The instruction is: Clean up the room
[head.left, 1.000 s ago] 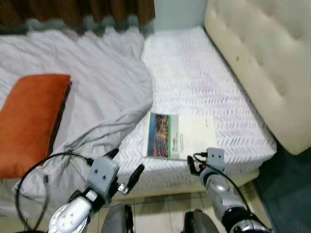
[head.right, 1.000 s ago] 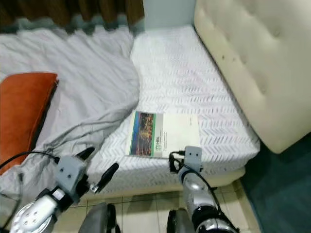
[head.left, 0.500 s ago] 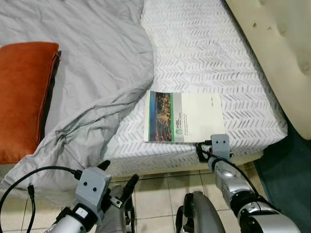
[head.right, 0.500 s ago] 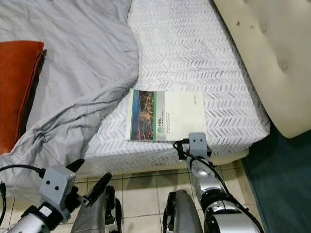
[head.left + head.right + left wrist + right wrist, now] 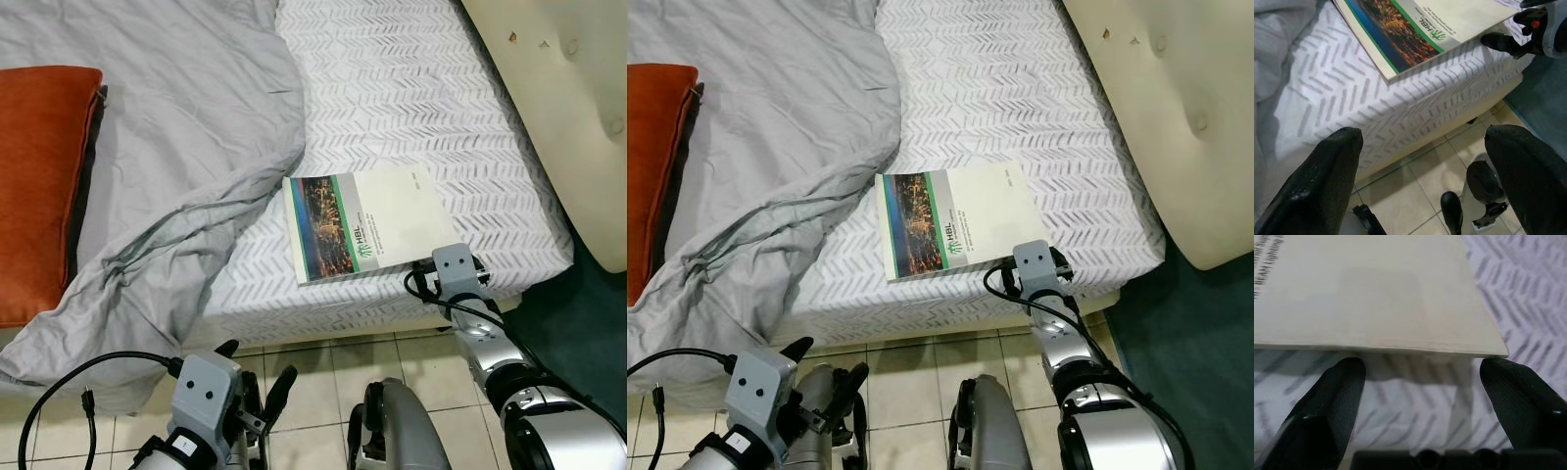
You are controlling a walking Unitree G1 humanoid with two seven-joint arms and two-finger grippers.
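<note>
Little of the tidying appears done: a book (image 5: pixel 367 221) is seen lying flat near the lower edge of the bed (image 5: pixel 411 88), at the centre of the frame, with its near corner overhanging the mattress side. A rumpled grey blanket (image 5: pixel 186 157) is spread across the left half, and an orange pillow (image 5: pixel 39 186) rests at the far left. The right claw (image 5: pixel 1418 377) is held wide apart just below the book's near edge, nothing gripped yet. The left claw (image 5: pixel 1425 181) is spread wide over the tiled floor (image 5: pixel 323 367), empty. The book is judged still to be collected. On its cover "HBL" beside a green stripe can be read; smaller print is illegible.
</note>
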